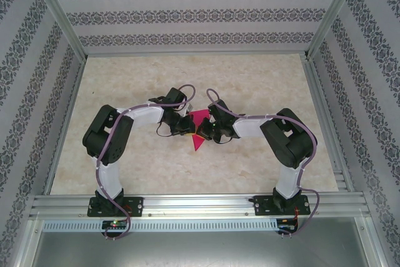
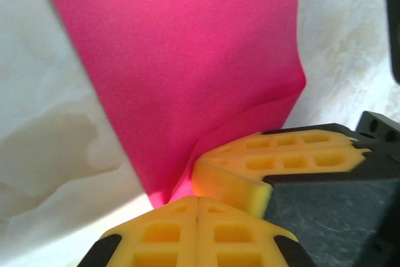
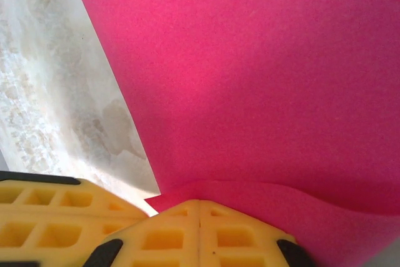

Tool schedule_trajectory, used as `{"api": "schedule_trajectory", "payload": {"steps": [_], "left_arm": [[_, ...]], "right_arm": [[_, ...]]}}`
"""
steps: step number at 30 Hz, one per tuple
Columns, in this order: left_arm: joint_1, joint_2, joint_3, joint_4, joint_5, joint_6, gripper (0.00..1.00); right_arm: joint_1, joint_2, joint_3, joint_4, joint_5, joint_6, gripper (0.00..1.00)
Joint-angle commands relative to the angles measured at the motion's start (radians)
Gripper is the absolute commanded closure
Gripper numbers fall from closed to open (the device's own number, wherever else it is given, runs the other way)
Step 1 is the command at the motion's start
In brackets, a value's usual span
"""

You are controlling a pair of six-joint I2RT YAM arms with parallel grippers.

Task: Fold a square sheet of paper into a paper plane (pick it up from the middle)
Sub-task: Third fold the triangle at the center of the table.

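The magenta-pink square sheet of paper (image 1: 200,118) lies at the middle of the table, bunched upward between the two grippers. My left gripper (image 1: 190,130) meets it from the left and my right gripper (image 1: 208,130) from the right, tips almost touching. In the left wrist view the yellow pads of the left gripper (image 2: 197,203) are pressed together where a raised ridge of the sheet (image 2: 187,60) runs down to them; the right gripper's fingers (image 2: 287,154) sit just beside. In the right wrist view the right gripper (image 3: 199,204) is shut under a curled-up edge of the sheet (image 3: 250,79).
The beige marbled table (image 1: 262,79) is bounded by patterned walls and metal posts (image 1: 56,10). An aluminium rail (image 1: 200,204) carrying both arm bases runs along the near edge. The left gripper's fingers (image 3: 44,223) crowd the right gripper's left side.
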Motion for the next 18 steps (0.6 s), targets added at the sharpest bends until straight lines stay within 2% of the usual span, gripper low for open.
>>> {"api": "schedule_trajectory", "payload": {"steps": [1, 9, 14, 18], "left_arm": [[-0.013, 0.024, 0.014, 0.032, -0.023, -0.009, 1.00], [-0.014, 0.049, 0.024, 0.029, -0.049, -0.017, 1.00], [-0.014, 0.047, 0.020, 0.007, -0.070, -0.008, 1.00], [-0.014, 0.049, 0.019, -0.002, -0.074, -0.003, 1.00]], "right_arm": [[0.008, 0.033, -0.024, -0.047, 0.027, -0.010, 1.00], [0.000, 0.004, -0.047, 0.029, -0.011, 0.003, 1.00], [-0.020, -0.069, -0.076, 0.121, -0.038, 0.003, 1.00], [-0.034, -0.123, -0.100, 0.123, -0.035, -0.014, 0.99]]}}
